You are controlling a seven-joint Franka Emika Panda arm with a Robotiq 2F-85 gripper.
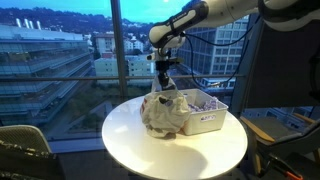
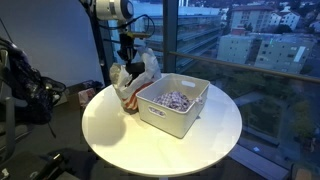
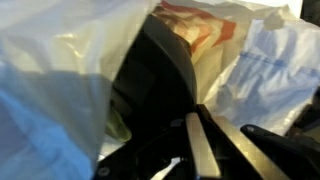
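Bag: crumpled plastic, just left of bin
Tool: pressed together, holding black thing in open bag
Bin: white, on round desk

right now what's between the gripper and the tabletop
A black thing held in the shut gripper, and the crumpled plastic bag standing open on the table; both exterior views show it.

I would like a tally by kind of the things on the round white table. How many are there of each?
Crumpled plastic bag, standing open with the gripper reaching into it: 1
White plastic bin, holding a crumpled checkered cloth: 1
Total on the round white table: 2
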